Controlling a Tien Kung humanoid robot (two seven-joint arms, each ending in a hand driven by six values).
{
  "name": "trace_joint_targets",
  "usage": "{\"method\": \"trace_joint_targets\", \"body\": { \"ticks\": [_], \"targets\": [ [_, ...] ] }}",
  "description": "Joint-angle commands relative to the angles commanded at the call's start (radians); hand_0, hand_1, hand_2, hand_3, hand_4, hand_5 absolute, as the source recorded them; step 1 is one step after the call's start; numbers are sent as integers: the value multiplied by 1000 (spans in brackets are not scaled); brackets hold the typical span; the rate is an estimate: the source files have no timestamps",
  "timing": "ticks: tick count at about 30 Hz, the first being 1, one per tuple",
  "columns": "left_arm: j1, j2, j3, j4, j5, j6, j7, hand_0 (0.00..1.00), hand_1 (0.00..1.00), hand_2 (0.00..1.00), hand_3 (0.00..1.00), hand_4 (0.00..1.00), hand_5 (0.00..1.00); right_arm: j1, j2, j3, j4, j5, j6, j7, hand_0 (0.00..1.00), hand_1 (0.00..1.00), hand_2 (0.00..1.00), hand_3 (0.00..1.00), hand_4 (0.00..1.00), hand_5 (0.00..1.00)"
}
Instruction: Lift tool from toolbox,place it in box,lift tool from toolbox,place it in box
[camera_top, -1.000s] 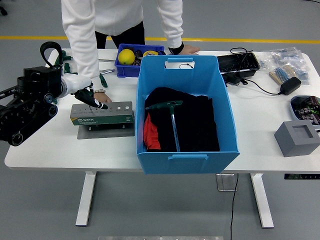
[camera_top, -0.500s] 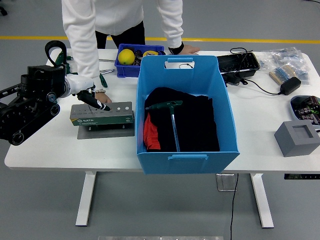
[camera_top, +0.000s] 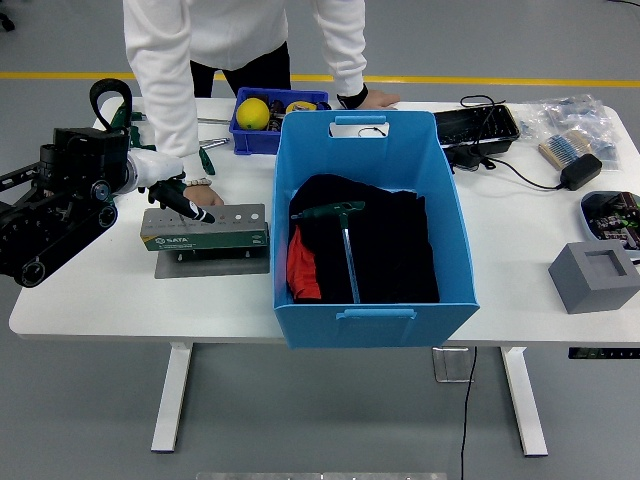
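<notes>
From the head view, one T-handle tool (camera_top: 343, 232) already lies in the blue box (camera_top: 368, 305) on dark cloth, so the first half of the task looks done and the second lift is only beginning. The left hand (camera_top: 175, 193) hovers over the green toolbox (camera_top: 205, 230) on the worktop (camera_top: 100, 290), its fingers (camera_top: 197, 211) curled down at the holder's top; whether they grasp a tool cannot be told. A person's hand (camera_top: 203, 193) rests just behind the toolbox.
</notes>
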Motion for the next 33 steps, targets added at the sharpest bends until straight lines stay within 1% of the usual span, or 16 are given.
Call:
{"method": "trace_joint_targets", "body": {
  "ticks": [1,2,7,8,13,14,19,20,21,25,26,31,32,33],
  "targets": [
    [-1,0,0,1,0,-2,1,500,463,451,484,998,877,0,0,0,0,1,0,0,629,598,666,547,763,658],
    [-1,0,1,2,-1,-4,1,458,375,350,405,998,876,0,0,0,0,1,0,0,629,598,665,547,763,658],
    [-5,-1,3,10,-8,-14,3,458,375,350,405,998,876,2,-1,0,-1,3,0,1,629,598,665,547,763,658],
    [-5,-1,4,11,-9,-14,2,393,282,268,352,998,866,2,-1,0,-1,3,0,1,629,598,665,547,763,658],
    [-8,-2,5,23,-8,-16,-4,393,282,268,352,998,866,1,-1,0,-1,5,0,1,629,598,665,547,763,658],
    [-8,-2,5,25,-8,-17,-5,344,207,215,278,986,846,1,-1,0,-1,6,0,1,629,599,665,547,764,658],
    [-7,-2,10,40,-3,-8,-26,344,207,215,278,986,846,2,-1,-1,-2,7,0,2,629,599,665,547,764,658],
    [-6,-2,12,46,-2,0,-36,287,137,161,208,998,740,2,0,-2,-2,8,0,2,629,598,665,547,763,659],
    [-6,-2,13,49,0,4,-41,287,137,161,208,998,740,2,0,-3,-2,9,0,2,629,598,665,547,763,659],
    [-3,-3,20,71,20,47,-87,287,137,161,208,998,740,3,0,-6,-2,14,-1,4,629,598,665,547,763,659],
    [-3,-3,20,75,26,58,-100,203,63,99,146,998,569,3,0,-7,-2,15,-1,4,629,599,665,547,764,659],
    [2,-1,23,87,55,116,-157,203,63,99,146,998,569,3,1,-8,-2,14,-1,4,629,599,665,547,764,659],
    [2,-1,24,88,61,126,-165,137,2,57,98,998,432,2,1,-8,-2,15,-2,4,629,600,666,547,764,659],
    [3,-1,24,88,66,133,-172,137,2,57,98,998,432,2,1,-8,-2,15,-2,5,629,600,666,547,764,659]
  ]
}}
